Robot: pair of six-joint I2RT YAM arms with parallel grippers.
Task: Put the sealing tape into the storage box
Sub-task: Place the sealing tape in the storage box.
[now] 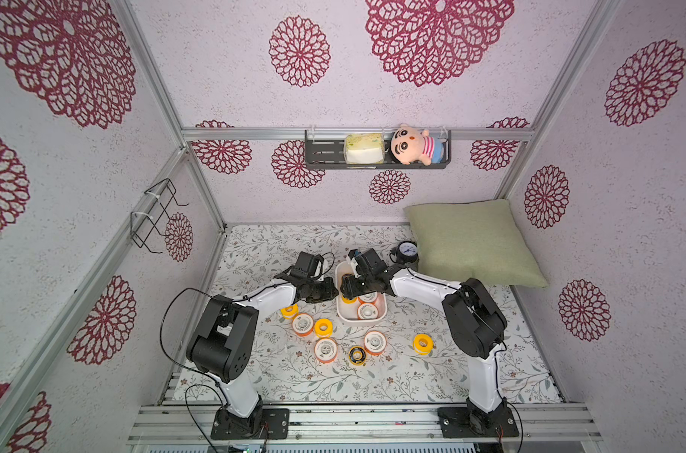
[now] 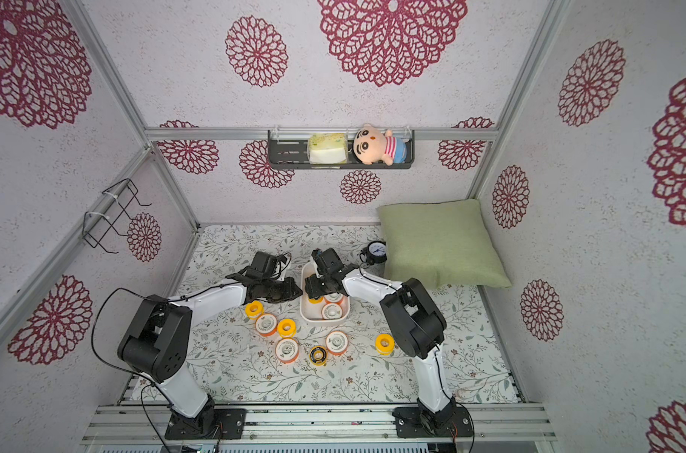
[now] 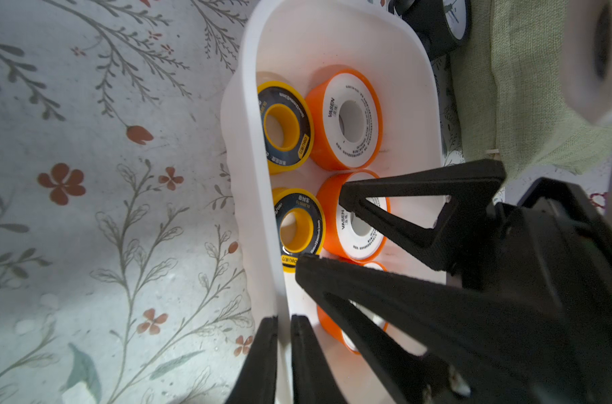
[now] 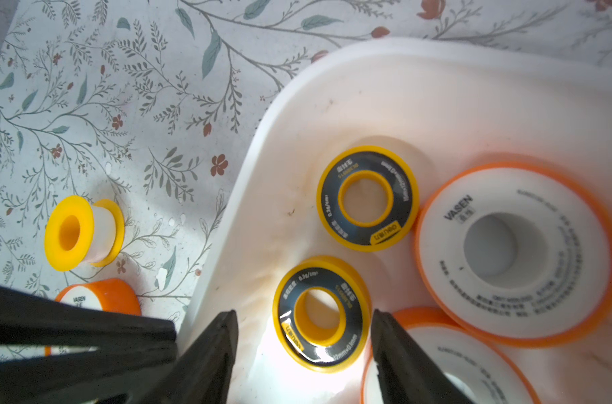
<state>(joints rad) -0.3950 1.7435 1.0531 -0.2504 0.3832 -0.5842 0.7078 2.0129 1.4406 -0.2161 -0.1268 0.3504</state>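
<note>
**A:** So how far along is the robot on this one?

**B:** Not quite halfway, by the look of it. The storage box (image 4: 437,87) sits right under both claws. The left gripper (image 3: 283,323) is pinched onto the box's side wall, probably to steady it. The right gripper (image 4: 303,316) hangs inside with its jaws apart. A black-faced spool (image 4: 353,314) lies flat on the box floor between them, untouched.

**A:** What's the count?

**B:** Five pieces of sealing tape (image 3: 346,119) are in the box. Seven loose spools (image 1: 325,350) sit on the tablecloth (image 1: 294,376), behind both claws, back toward the robot. Those are what's left.
</note>
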